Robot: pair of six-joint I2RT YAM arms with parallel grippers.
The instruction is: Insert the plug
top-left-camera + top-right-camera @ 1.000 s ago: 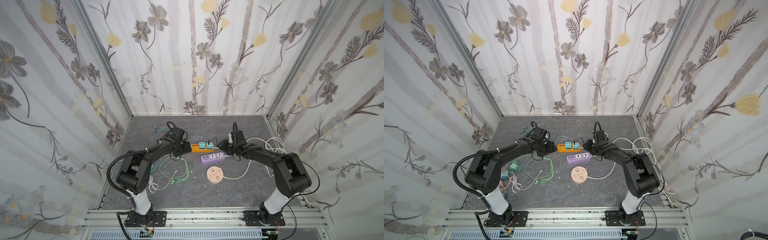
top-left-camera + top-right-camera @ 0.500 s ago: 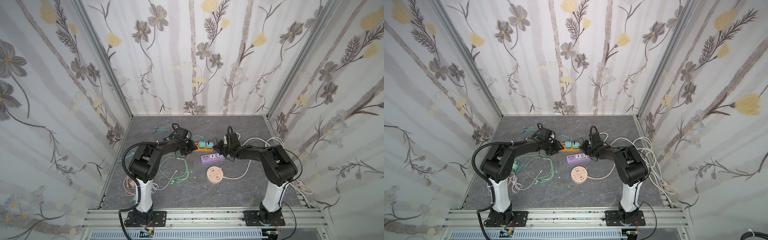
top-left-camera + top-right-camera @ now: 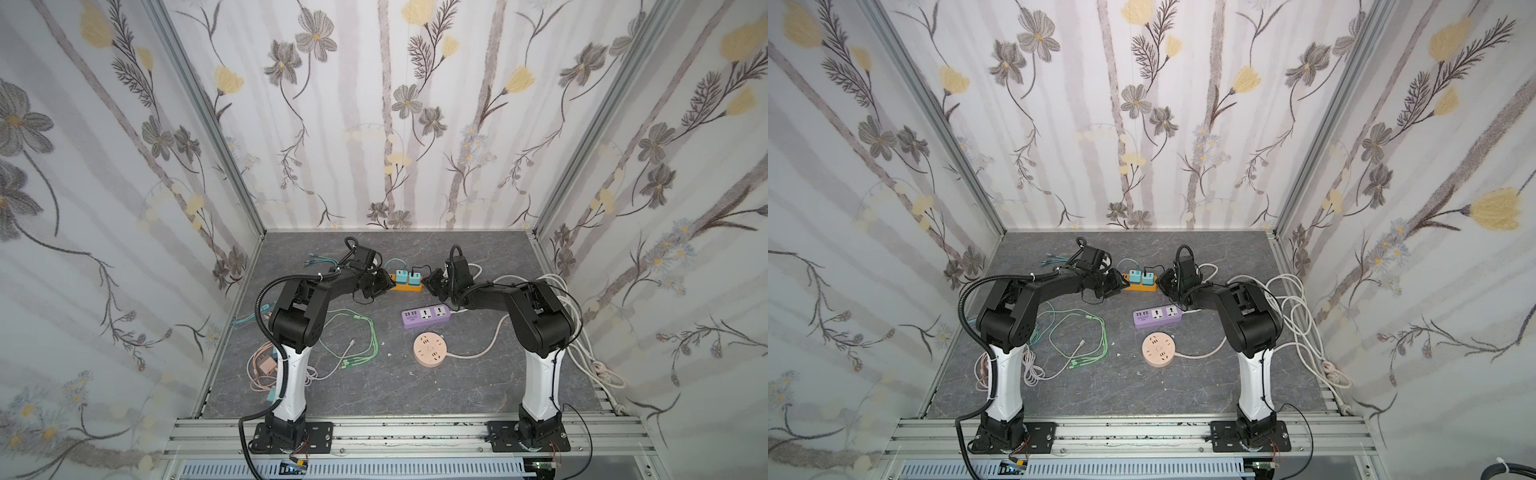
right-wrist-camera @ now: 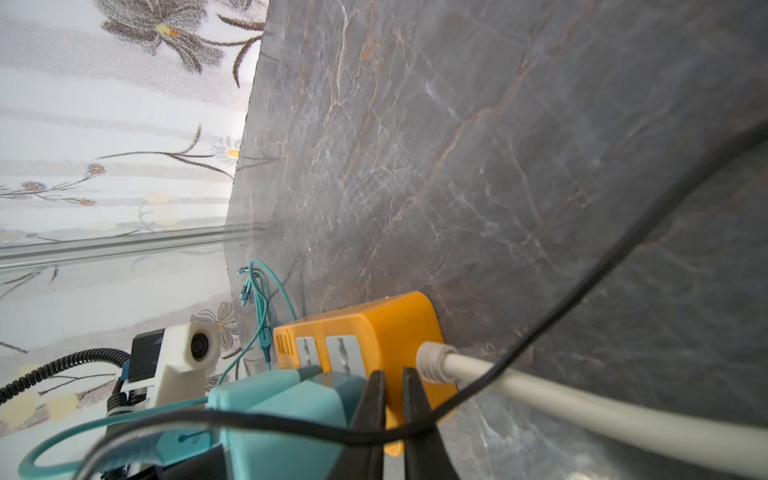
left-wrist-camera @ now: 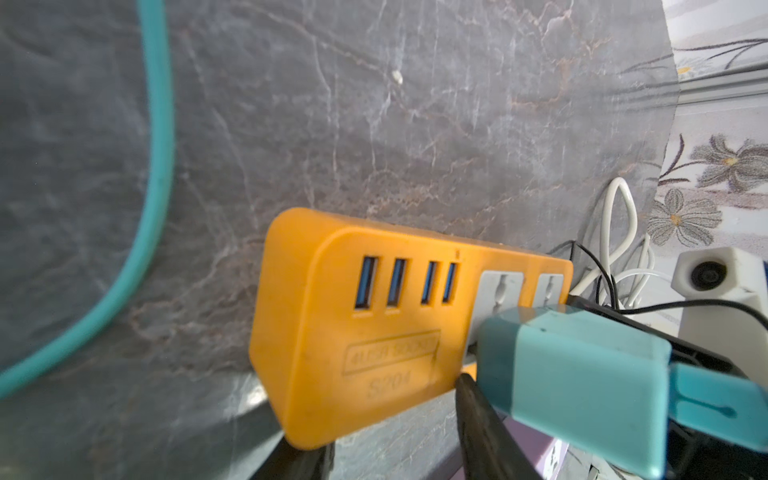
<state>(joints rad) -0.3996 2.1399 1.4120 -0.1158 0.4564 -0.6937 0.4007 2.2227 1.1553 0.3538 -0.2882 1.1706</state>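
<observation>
We see two teal plugs (image 3: pixel 402 276) seated in orange strip (image 3: pixel 405 287); left gripper (image 3: pixel 385 284) closing at its end, right gripper (image 3: pixel 431 286) closed.

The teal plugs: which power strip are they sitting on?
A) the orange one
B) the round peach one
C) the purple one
A: in a top view, the two teal plugs stand on the orange power strip, while the purple strip and the round peach socket have nothing plugged into them.
</observation>
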